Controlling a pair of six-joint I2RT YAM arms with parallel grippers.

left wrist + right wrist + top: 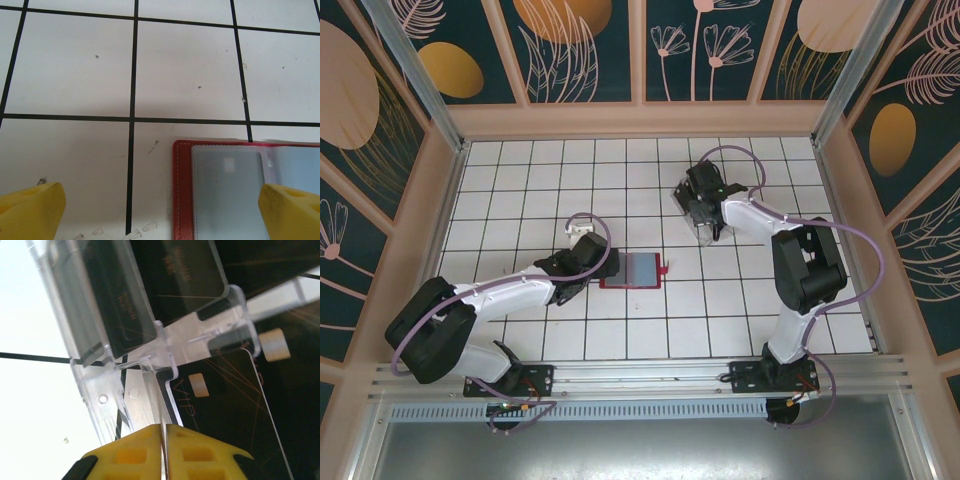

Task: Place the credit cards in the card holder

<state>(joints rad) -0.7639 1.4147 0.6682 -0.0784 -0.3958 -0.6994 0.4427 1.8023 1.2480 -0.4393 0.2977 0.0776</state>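
The open red folding card holder (pixel 632 270) is being framed on the white tiled table (pixel 520 180) by the spread fingers of the left gripper (pixel 161 212), while those of the right gripper (pixel 164 434) are being pressed together at the clear plastic rack (pixel 165 345) of thin black credit cards (pixel 220 410).

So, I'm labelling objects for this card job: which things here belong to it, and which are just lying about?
Job: thin black rectangular credit cards; open red folding card holder.
Just there: clear plastic slotted rack.

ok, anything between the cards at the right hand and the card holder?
Bare tiles between the clear rack and the open card holder; nothing lies there. But the open left hand sits at the holder's left end, one finger over its pocket.
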